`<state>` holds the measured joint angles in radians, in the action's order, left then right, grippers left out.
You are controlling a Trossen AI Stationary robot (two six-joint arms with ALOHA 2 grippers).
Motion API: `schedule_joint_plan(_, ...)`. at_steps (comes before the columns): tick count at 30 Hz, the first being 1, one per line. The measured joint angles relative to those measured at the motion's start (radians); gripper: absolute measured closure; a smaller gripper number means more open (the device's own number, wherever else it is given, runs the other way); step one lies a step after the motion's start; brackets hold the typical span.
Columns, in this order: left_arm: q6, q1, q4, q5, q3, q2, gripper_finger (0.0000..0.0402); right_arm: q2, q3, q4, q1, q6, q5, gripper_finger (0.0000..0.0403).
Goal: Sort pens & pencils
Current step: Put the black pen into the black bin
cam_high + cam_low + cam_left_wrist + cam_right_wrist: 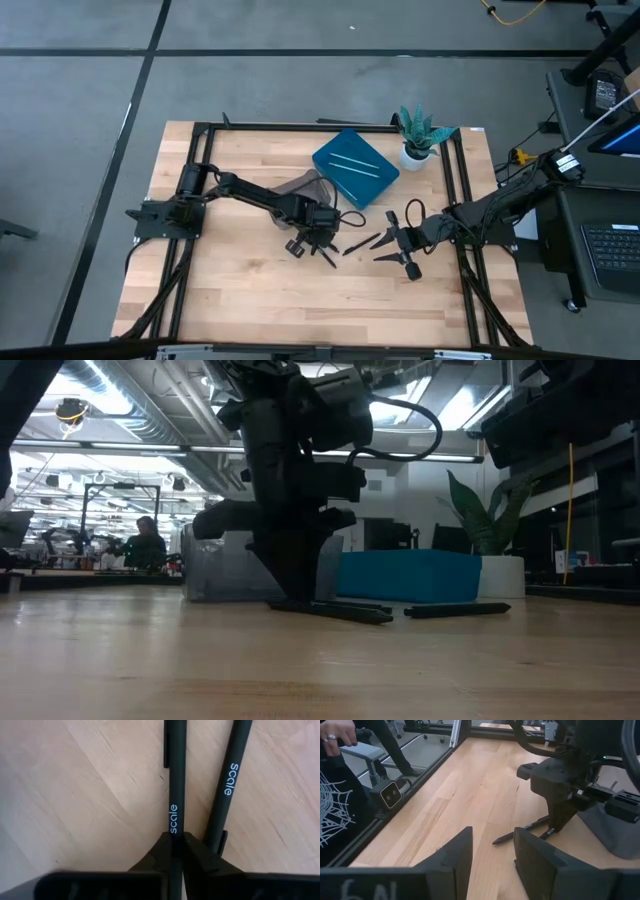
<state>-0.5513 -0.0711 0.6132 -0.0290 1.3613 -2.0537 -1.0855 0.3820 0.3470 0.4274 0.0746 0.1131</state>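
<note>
My left end effector (176, 845) is pinched tight on one black pen (176, 780) lying mid-tabletop (240, 290). A second black pen (231, 780) lies just beside it; lifting could drag or roll it. My right end effector (492, 852) waits nearby, spread wide.

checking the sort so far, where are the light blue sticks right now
In the high view, the two light blue sticks lie side by side on the blue tray at the table's far middle, beside the potted plant.
</note>
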Motion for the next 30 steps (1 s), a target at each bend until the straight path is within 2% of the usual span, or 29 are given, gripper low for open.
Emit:
schedule_joint_plan(12,0.031,-0.012,-0.008,-0.021,-0.01,0.043,0.0389,0.0,0.0,-0.002,0.0,0.0,0.0,0.0258)
schedule_joint_plan(24,0.056,-0.03,0.023,-0.043,-0.004,0.251,0.0389,0.0,0.0,-0.021,0.0,0.003,0.0,0.0258)
schedule_joint_plan(30,0.143,-0.037,0.095,-0.076,-0.008,0.343,0.0389,0.0,0.0,-0.023,0.0,0.003,0.0,0.0258)
